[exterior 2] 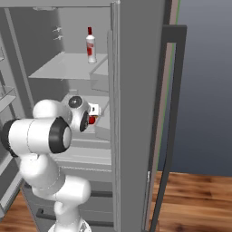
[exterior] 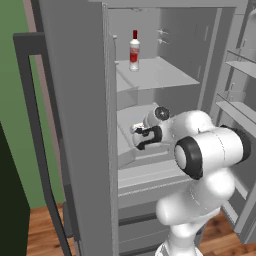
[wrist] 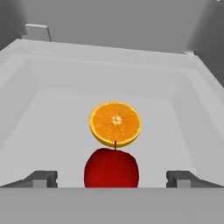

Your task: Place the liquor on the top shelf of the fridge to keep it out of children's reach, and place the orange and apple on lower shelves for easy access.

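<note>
The fridge [exterior: 75, 125] [exterior 2: 136, 90] stands open. The liquor [exterior: 134, 50] [exterior 2: 91, 45] stands upright on the top shelf [exterior: 160, 75] [exterior 2: 63, 68]. One shelf down, my gripper [exterior: 144, 138] [exterior 2: 93, 114] [wrist: 111, 179] reaches into the cavity. It is open, with its fingertips [wrist: 41, 178] wide apart. The apple [wrist: 111, 168] [exterior 2: 92, 120] rests on this lower shelf [wrist: 52, 122] between the fingertips, with a gap on each side. Just behind the apple lies the orange [wrist: 115, 124], its cut face toward the hand camera.
The shelf's side and back walls [wrist: 109, 65] close in around the fruit. Narrow door racks [exterior: 240, 65] [exterior 2: 4, 99] hang on the opened door beside the arm. Grey drawers [exterior: 145, 185] lie below. A long dark bar handle [exterior: 35, 125] [exterior 2: 174, 90] runs down the other door.
</note>
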You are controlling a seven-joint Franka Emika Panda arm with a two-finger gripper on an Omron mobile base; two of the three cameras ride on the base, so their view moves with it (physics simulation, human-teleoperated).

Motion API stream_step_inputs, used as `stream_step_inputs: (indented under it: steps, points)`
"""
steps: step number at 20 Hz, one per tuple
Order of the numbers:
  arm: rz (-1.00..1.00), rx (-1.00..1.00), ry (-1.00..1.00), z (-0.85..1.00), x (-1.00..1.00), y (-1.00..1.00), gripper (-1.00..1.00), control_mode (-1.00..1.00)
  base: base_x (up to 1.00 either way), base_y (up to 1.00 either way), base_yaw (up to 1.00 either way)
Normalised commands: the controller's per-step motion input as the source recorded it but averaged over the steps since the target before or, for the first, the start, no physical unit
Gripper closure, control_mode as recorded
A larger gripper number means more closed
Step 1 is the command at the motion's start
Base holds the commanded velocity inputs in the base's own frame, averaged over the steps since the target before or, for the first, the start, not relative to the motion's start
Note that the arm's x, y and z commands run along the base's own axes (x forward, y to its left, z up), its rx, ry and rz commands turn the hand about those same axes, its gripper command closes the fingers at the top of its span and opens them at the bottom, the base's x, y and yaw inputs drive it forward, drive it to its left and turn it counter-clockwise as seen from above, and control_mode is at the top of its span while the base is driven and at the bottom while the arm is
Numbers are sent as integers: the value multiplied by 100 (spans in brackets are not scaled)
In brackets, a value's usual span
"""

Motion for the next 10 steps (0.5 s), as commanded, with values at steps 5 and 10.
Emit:
stream_step_inputs:
  steps: [5, 10]
  points:
    - [0, 0, -7, 88, -33, 0, -100, -100, 0, 0, 0]
    - [0, -1, 0, 40, -59, 0, -100, -100, 0, 0, 0]
